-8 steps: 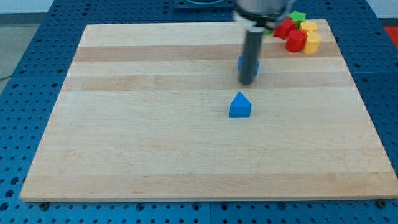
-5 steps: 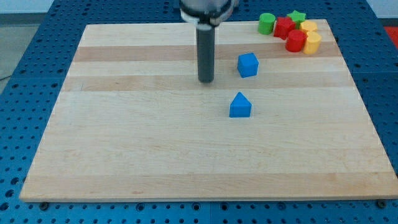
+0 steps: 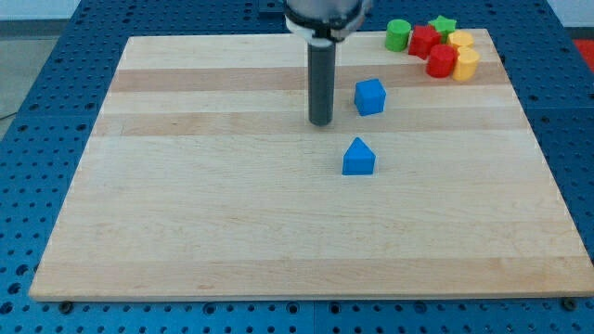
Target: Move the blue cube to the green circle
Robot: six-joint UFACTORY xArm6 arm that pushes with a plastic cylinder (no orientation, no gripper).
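Camera view: a pale wooden board (image 3: 232, 223) lies on a blue perforated table (image 3: 37, 111). A dark upright rod comes down from the view's top, and my tip (image 3: 321, 122) rests on the board just above its centre. There is no gripper on this arm, only the rod, so nothing opens or closes.

The blue cube (image 3: 369, 96) sits at about two o'clock from my tip, close by but not touching it. A second blue block with a peaked, house-like top (image 3: 358, 157) lies at about four o'clock from my tip, also apart.

The green circle (image 3: 398, 35), a short green cylinder, stands near the board's top edge, at about one o'clock from the blue cube and well apart from it. Just to its right is a tight cluster: a red block (image 3: 424, 42), a green star (image 3: 443, 25), a red cylinder (image 3: 441, 61) and two yellow blocks (image 3: 466, 63) whose shapes are hard to make out.
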